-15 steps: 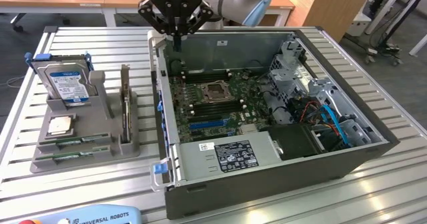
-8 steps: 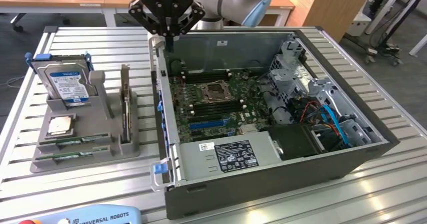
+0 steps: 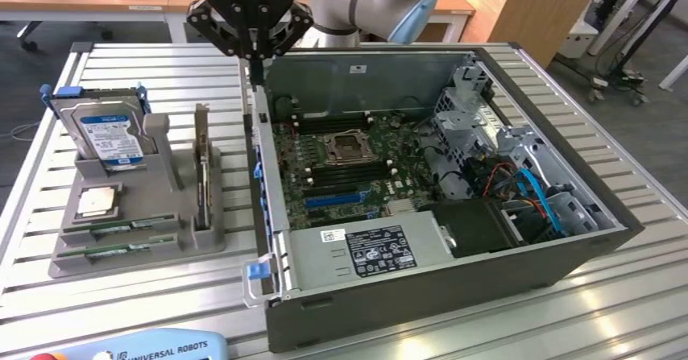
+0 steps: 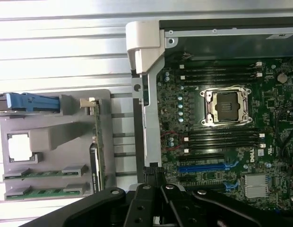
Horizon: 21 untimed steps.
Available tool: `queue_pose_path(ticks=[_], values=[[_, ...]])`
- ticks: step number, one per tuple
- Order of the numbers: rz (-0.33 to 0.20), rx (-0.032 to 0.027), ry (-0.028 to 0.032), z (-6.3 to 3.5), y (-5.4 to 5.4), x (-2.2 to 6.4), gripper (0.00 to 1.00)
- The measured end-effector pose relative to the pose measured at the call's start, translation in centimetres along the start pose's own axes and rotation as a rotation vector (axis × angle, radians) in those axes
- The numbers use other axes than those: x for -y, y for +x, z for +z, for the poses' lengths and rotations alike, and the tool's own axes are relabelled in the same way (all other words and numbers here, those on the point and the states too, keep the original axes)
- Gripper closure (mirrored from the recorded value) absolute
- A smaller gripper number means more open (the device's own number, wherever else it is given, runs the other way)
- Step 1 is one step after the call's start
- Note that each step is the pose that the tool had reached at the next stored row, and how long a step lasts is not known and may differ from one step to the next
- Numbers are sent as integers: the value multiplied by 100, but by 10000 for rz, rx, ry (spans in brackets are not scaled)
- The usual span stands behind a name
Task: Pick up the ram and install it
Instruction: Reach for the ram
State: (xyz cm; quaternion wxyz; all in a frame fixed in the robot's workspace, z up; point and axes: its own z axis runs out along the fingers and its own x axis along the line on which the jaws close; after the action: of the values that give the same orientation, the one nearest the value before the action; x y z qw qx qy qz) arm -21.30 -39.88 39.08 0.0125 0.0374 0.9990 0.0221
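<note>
Slatted metal surface (image 3: 140,62) under everything, with an open computer case (image 3: 452,283) sitting on it. We see the gripper (image 3: 257,76) pinched fully closed with nothing in it, hanging over the case's side wall. The ram (image 3: 116,230) and its twin stick (image 3: 108,252) lie in the grey holder (image 3: 64,265), well apart from the gripper.

Our claw (image 4: 155,179), fingers pressed together and holding nothing, hangs over the computer case wall (image 4: 151,118). Off to one side we see a ram stick (image 4: 42,174) and its twin (image 4: 42,193) lying in the grey holder (image 4: 56,137). On the other side is the motherboard's empty processor socket (image 4: 225,108).
</note>
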Motion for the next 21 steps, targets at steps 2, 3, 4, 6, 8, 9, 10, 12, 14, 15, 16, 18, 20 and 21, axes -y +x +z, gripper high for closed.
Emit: queue_pose_path(ticks=[2,3,4,6,8,9,10,12,14,15,16,18,20,21], values=[[1,0,0,0,52,4,90],[0,0,0,1,77,6,90],[0,0,0,1,100,8,90],[-1,0,0,1,157,12,90],[1,0,1,2,216,16,90],[0,-1,0,2,241,18,90],[1,0,0,2,267,20,90],[0,0,-1,3,320,24,90],[-2,0,0,3,377,29,90],[0,0,0,3,409,31,90],[1,0,0,3,440,33,90],[1,0,0,3,498,38,90],[-1,0,0,2,566,43,90],[-1,-1,1,2,595,45,90]])
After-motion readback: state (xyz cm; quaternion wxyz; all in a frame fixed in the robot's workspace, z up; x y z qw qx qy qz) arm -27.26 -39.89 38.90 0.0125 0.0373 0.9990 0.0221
